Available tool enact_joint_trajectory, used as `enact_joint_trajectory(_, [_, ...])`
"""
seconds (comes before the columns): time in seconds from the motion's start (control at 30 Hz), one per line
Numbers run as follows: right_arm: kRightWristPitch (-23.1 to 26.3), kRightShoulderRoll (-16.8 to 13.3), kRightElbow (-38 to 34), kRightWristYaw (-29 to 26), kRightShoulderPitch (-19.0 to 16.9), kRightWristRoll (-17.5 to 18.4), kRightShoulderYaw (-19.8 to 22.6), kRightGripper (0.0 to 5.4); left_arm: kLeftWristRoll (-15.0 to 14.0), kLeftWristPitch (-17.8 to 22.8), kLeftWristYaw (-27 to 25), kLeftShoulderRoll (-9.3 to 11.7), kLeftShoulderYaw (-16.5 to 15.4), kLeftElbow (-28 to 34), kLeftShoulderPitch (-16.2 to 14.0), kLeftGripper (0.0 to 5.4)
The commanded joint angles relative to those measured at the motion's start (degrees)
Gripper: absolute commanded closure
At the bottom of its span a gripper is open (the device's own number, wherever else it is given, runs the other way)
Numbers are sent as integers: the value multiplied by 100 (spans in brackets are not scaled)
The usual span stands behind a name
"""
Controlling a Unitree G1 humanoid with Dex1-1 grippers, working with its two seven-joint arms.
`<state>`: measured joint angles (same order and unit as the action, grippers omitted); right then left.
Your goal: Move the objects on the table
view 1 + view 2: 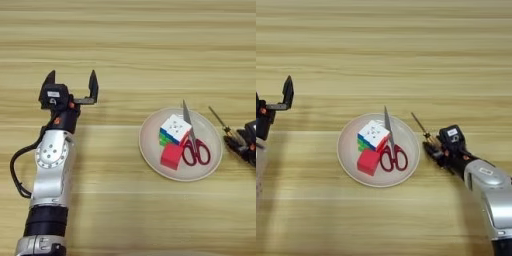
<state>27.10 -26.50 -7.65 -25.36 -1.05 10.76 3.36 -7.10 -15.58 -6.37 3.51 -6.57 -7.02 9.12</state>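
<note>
All three objects lie together on a round beige plate right of the table's centre. The multicoloured puzzle cube shows its white face upward. A small red cube touches its near side. Scissors with red handles lie along their right side, blades pointing away from me. My left gripper stands open far to the left of the plate, with nothing between its fingers. My right gripper rests low on the table just off the plate's right rim.
A thin dark rod lies slanted on the table between the plate's right rim and my right gripper. My left forearm stretches from the near left edge up to the gripper.
</note>
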Motion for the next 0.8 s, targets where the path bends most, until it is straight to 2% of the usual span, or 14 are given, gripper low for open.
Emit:
enact_joint_trajectory(0.03, [185, -93, -613, 65, -20, 19, 139, 260, 3, -24, -10, 41, -11, -17, 83, 0])
enact_joint_trajectory(0.27, [456, -135, -1673, 31, 2, 129, 253, 158, 27, -53, -11, 37, 0, -71, 94, 0])
enact_joint_trajectory(0.43, [132, -87, -2061, -257, 41, 285, 83, 103, 35, -63, -7, 36, 7, -76, 109, 0])
enact_joint_trajectory(0.67, [-609, 99, -1557, -486, 305, 293, -117, 6, 51, -92, 20, 32, 0, -78, 121, 0])
enact_joint_trajectory(0.8, [-953, 199, -1107, -682, 390, 303, -325, 3, 56, -110, 21, 35, -5, -103, 134, 0])
